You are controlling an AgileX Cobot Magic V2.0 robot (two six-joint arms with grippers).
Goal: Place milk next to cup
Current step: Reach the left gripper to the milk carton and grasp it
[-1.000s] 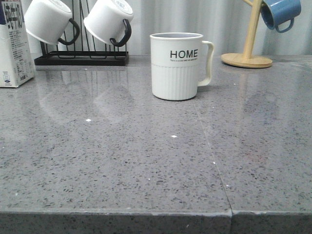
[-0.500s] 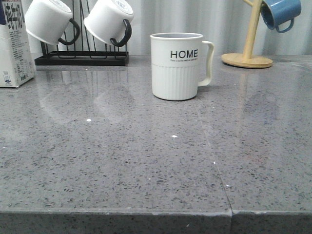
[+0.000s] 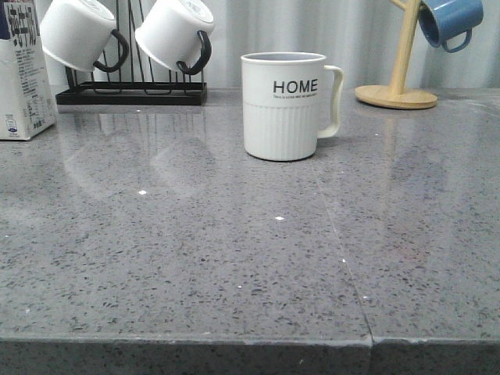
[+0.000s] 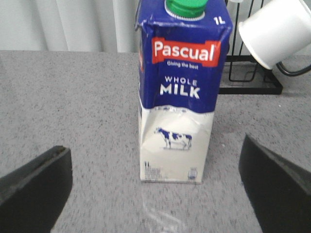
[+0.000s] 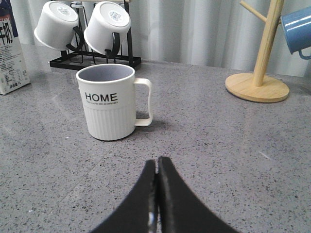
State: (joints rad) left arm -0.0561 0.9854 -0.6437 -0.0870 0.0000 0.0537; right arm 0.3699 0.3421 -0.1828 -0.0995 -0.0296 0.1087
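Observation:
The milk (image 4: 177,92) is a tall white carton with a blue "WHOLE MILK" band, a cow picture and a green cap. It stands upright at the table's far left in the front view (image 3: 23,78) and shows in the right wrist view (image 5: 9,58). My left gripper (image 4: 155,184) is open and empty, its fingers wide apart on either side of the carton and short of it. The cup (image 3: 285,105) is a white ribbed "HOME" mug at the table's middle back, handle to the right. My right gripper (image 5: 157,162) is shut and empty, in front of the cup (image 5: 109,102).
A black rack (image 3: 129,90) at the back left holds two white mugs with black handles (image 3: 78,31), just right of the milk. A wooden mug tree (image 3: 398,78) with a blue mug (image 3: 449,19) stands at the back right. The grey speckled countertop (image 3: 234,258) has a seam right of centre.

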